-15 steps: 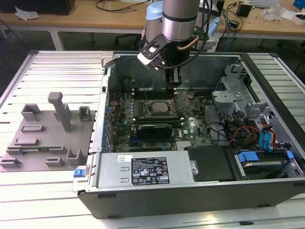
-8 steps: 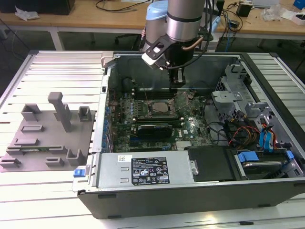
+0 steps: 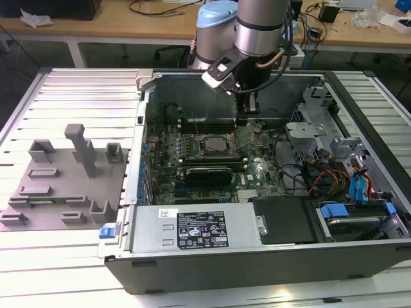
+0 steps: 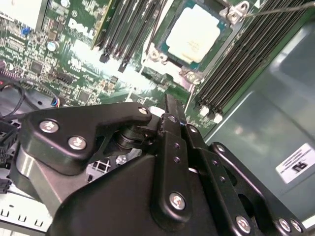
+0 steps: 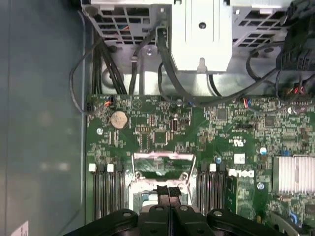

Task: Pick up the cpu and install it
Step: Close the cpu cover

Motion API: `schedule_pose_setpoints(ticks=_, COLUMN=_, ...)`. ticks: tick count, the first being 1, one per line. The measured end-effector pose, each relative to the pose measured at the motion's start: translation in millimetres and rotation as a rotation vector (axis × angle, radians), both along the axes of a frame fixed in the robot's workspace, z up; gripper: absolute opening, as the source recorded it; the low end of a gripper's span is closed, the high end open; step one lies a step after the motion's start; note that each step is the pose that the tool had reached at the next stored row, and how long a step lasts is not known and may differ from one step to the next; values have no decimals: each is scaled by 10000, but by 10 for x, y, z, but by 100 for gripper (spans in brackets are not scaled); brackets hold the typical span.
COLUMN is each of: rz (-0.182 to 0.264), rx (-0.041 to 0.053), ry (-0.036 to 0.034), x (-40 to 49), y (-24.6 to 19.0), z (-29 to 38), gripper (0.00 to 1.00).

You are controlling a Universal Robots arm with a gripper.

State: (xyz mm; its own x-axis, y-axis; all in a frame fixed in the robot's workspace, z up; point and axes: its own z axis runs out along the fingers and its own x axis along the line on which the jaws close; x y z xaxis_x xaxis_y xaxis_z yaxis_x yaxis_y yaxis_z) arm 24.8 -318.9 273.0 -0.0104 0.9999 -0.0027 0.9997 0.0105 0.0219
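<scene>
In the exterior view the arm reaches down into the open case (image 3: 257,269), and the gripper (image 3: 247,122) hangs low over the board (image 3: 212,168). The cpu (image 3: 215,145) lies flat in the socket (image 3: 203,151) near the board's middle, well apart from the grey tray (image 3: 64,186) outside the case on the exterior view's left. The fingertips stand just to the exterior view's right of the socket, above the raised plate (image 3: 246,136), so the cpu lies a short way toward the exterior view's left of the jaws and below them. In the second wrist view the cpu (image 4: 197,34) shows its pale metal top, seated square in the socket frame between two banks of slots (image 4: 246,54), with the thin lever (image 4: 275,9) swung clear beside it. The gripper (image 4: 170,105) points toward it, but the tips stop short of the frame and touch nothing that I can see. The jaws look pressed together into one narrow blade, holding nothing. In the first wrist view the gripper (image 5: 170,191) again shows the two fingertips (image 5: 162,189) meeting with only a seam between them. The shiny plate (image 5: 162,163) stands tilted open just past them, over the socket's far edge. Being square, the cpu has no long axis to speak of, and it seems placed but not clamped.
</scene>
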Motion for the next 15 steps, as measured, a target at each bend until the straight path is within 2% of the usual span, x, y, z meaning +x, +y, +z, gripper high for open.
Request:
schedule_pose_setpoints(ticks=5, rz=0, rx=0, ry=4, x=92, y=-5, z=0, gripper=11)
schedule_pose_setpoints(ticks=15, rz=-2, rx=1, ry=19, x=354, y=-24, z=-2, gripper=11)
